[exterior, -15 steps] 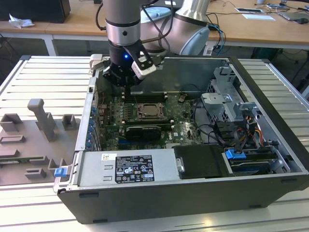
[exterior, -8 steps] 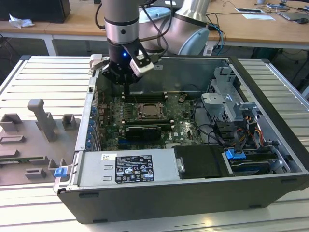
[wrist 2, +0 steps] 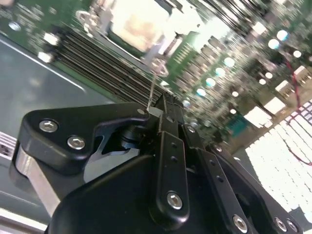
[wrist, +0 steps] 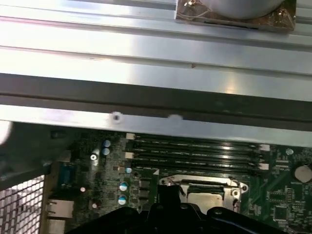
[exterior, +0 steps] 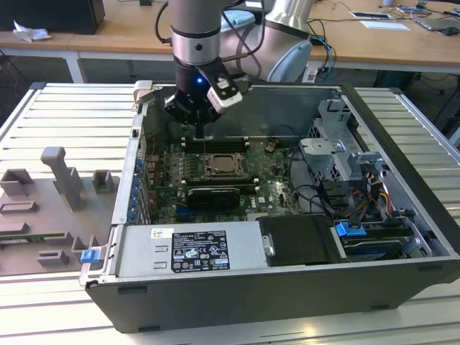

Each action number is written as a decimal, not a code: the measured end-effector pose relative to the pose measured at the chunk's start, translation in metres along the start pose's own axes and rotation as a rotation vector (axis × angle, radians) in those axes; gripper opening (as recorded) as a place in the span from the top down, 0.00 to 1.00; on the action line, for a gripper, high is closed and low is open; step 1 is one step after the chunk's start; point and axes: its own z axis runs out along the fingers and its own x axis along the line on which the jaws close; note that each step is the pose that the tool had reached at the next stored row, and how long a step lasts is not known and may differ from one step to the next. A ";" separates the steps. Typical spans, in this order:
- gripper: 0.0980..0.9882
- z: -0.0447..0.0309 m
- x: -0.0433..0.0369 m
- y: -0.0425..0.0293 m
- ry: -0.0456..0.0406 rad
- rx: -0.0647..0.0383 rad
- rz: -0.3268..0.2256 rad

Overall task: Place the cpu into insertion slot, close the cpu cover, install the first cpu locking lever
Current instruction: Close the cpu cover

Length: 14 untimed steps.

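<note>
The cpu (exterior: 224, 167) lies flat in the insertion slot (exterior: 238, 175) on the green board inside the open case. Its pale top shows in both wrist views (wrist 2: 131, 24) (wrist: 205, 198). The silvery cpu cover (wrist 2: 163, 46) lies down around it as a frame (wrist: 195, 183). A thin metal locking lever (wrist 2: 153, 87) rises from the socket's corner to my fingertips. My gripper (wrist 2: 155, 111) is shut on the lever's end. In the exterior view the gripper (exterior: 199, 134) hangs just behind and to the left of the socket.
Long black memory slots (wrist: 195, 151) run behind the socket. A black card with a grille (exterior: 213, 195) sits in front of it. The power supply (exterior: 190, 248), drive cage (exterior: 338, 154) and cables (exterior: 345, 198) crowd the case. Grey fixtures (exterior: 65, 180) stand on the table at the exterior view's left.
</note>
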 end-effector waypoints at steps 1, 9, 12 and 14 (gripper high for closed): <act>0.99 0.0005 -0.0047 -0.0003 -0.0001 0.000 0.001; 0.99 0.0107 -0.0338 -0.0034 -0.0035 -0.034 0.010; 0.99 0.0164 -0.0347 -0.0039 -0.0058 -0.033 0.035; 0.99 0.0210 -0.0351 -0.0040 -0.0062 -0.033 0.039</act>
